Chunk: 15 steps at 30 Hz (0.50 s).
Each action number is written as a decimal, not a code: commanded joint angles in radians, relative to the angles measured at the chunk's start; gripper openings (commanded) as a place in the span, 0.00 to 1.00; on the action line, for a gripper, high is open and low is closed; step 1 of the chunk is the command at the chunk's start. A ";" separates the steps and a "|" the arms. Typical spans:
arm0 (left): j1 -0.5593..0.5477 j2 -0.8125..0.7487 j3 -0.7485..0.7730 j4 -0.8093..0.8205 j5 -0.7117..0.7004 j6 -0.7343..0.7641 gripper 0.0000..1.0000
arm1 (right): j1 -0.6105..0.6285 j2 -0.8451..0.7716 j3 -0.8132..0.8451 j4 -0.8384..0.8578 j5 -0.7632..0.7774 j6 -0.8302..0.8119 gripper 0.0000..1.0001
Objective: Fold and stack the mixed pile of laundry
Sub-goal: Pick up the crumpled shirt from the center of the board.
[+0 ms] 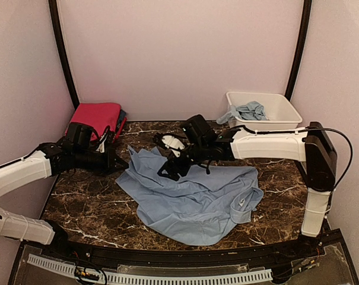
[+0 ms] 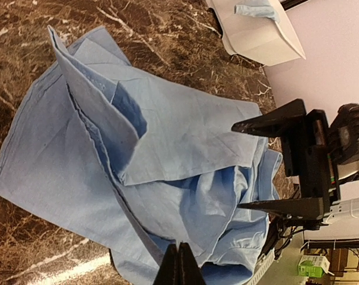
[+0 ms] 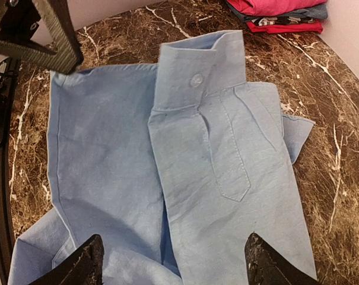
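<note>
Pale blue shirt point(image 1: 197, 202) lies crumpled at counter point(image 1: 78, 208) centre; left hand point(image 1: 115, 161), at its 9 o'clock edge, closed — whether on cloth, unclear; right hand point(image 1: 170, 167) open above the cuff point(image 3: 200, 71); a thin pinch may slip mid-fold.

The left arm point(image 1: 22, 172) comes in low from the left side, its white forearm reaching to the right, and the left gripper point(image 1: 114, 159) at its end points toward the middle with both jaws pressed fully together. The right arm point(image 1: 268, 145) stands up at the right edge, bends at the elbow and stretches leftward. The right gripper point(image 1: 169, 168) is tilted downward, with its jaws spread wide apart.
</note>
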 commanded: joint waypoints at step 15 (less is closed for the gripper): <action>-0.004 0.061 -0.250 -0.021 -0.129 -0.178 0.00 | 0.050 0.367 0.438 -0.127 0.065 -0.043 0.75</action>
